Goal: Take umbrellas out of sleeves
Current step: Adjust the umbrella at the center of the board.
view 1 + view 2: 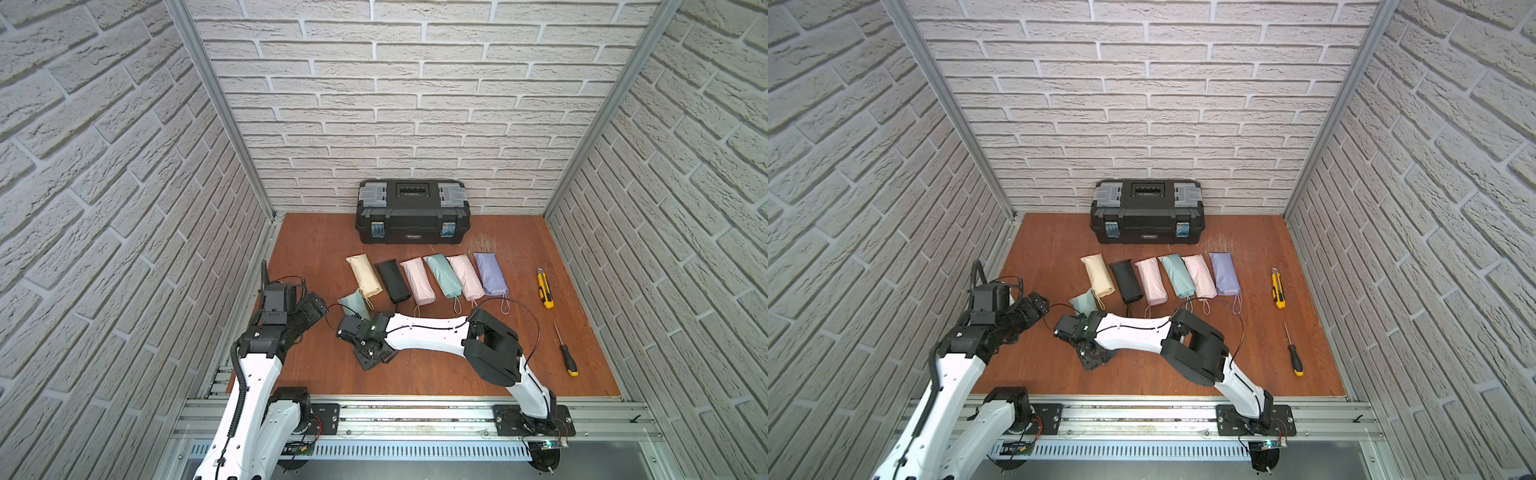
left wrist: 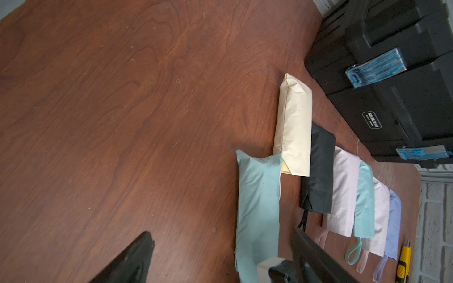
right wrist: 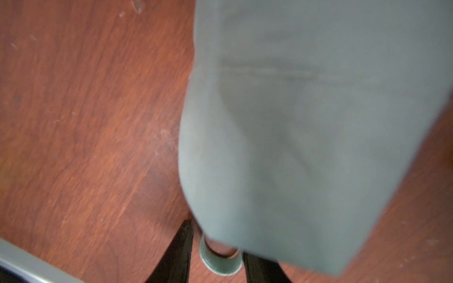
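Wood worktop (image 1: 316,249): mint sleeve (image 1: 353,302), umbrella inside, lies well in front of toolbox (image 1: 411,212). Right jaws straddle its wrist loop (image 3: 220,265) for the pull; can't tell if clamped. Left jaws spread, likely to pin the sleeve.

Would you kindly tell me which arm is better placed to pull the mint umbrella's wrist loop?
Right: fingers of the right gripper flank the wrist loop at the mint sleeve mouth; the left gripper stands open beside the sleeve.
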`<state>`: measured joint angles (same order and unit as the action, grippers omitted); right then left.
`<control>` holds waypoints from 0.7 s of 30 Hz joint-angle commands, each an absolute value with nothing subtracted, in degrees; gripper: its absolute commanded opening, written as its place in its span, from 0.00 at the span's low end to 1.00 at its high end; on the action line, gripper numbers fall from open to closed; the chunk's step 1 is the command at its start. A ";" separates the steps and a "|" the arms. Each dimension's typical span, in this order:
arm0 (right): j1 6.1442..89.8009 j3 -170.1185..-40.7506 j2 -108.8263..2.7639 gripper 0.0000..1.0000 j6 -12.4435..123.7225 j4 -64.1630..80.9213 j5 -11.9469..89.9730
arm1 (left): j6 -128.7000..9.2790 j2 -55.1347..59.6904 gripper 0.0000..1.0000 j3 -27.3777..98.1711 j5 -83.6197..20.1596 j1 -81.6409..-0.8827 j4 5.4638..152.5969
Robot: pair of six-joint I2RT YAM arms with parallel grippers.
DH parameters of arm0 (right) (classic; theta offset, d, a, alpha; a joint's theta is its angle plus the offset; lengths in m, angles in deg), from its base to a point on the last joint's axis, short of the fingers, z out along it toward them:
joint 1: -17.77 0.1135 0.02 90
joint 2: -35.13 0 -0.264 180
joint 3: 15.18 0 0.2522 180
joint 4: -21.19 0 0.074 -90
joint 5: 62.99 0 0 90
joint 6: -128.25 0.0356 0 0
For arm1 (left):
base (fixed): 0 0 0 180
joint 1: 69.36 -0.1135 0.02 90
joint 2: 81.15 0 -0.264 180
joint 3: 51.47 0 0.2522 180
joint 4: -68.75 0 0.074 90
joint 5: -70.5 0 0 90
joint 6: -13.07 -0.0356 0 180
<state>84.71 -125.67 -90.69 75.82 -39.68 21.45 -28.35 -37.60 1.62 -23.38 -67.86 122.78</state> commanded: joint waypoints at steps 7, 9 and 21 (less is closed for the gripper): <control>85.08 -126.68 -91.24 0.22 76.32 -42.12 19.85 | -29.12 -37.07 0.89 1.64 -22.68 -68.74 122.07; 85.07 -126.21 -90.90 0.19 76.39 -42.32 19.24 | -29.03 -36.70 0.89 1.50 -22.88 -68.73 121.89; 83.53 -121.33 -87.88 0.03 76.01 -39.61 19.07 | -29.12 -35.17 0.89 1.75 -23.94 -68.64 121.18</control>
